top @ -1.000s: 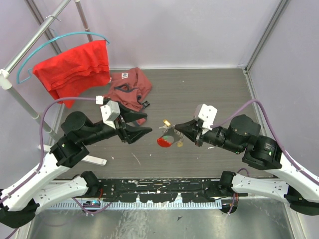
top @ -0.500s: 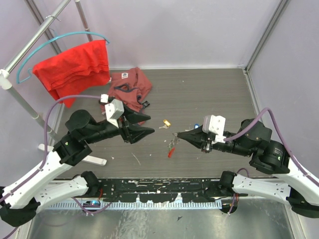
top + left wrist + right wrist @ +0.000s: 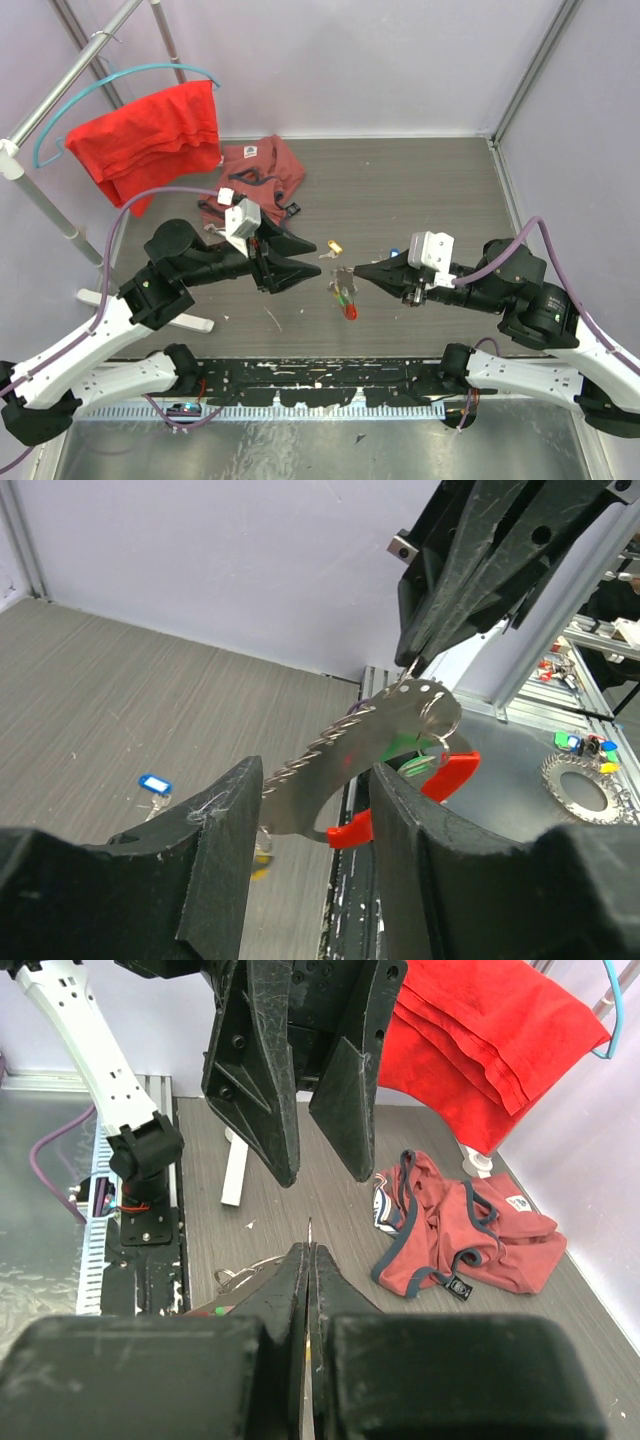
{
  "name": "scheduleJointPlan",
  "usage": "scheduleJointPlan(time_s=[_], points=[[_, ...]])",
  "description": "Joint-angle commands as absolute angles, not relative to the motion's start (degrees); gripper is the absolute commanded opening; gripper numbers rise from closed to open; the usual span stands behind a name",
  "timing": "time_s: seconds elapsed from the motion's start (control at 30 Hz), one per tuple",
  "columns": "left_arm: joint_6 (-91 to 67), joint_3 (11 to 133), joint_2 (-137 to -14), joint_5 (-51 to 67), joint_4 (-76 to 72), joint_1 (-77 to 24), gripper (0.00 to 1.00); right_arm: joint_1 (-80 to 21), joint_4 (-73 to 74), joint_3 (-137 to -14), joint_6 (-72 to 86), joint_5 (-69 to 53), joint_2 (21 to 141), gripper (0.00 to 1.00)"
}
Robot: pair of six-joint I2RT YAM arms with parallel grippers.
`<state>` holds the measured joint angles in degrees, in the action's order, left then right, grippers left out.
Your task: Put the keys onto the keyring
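Observation:
My right gripper is shut on the edge of the keyring, a flat silvery piece with a red oval tag hanging below it, held above the table. In the left wrist view the keyring hangs just beyond my open left gripper, with a green key head by the red tag. My left gripper is empty, a little to the left of the keyring. A gold key and a blue key lie on the table. In the right wrist view my right gripper pinches a thin metal edge.
A red cloth hangs on a teal hanger at the back left. A reddish garment lies on the table behind the left arm. The rack's white foot lies at the left. A black rail runs along the near edge.
My right gripper has barely moved, with the keyring still off the table. My left gripper has moved right, closer to the keyring. The red tag has swung lower.

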<state>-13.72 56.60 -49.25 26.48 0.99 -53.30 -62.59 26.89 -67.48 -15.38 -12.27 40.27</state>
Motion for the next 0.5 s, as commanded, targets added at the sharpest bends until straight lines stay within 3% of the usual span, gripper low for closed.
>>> scheduleJointPlan(time_s=[0.0, 0.2, 0.47], points=[[-14.14, 57.17, -48.37, 26.19, -1.77, -54.74, 0.53, -62.93, 21.51, -67.82, -16.15, -13.49, 40.82, 0.01], [-12.15, 55.96, -47.40, 26.07, -4.11, -56.19, 0.43, -62.92, 21.49, -67.96, -16.17, -14.11, 41.21, 0.01], [-9.32, 52.56, -46.41, 29.29, -12.00, -56.74, 0.46, -62.95, 21.52, -67.88, -15.98, -15.82, 41.39, 0.01]])
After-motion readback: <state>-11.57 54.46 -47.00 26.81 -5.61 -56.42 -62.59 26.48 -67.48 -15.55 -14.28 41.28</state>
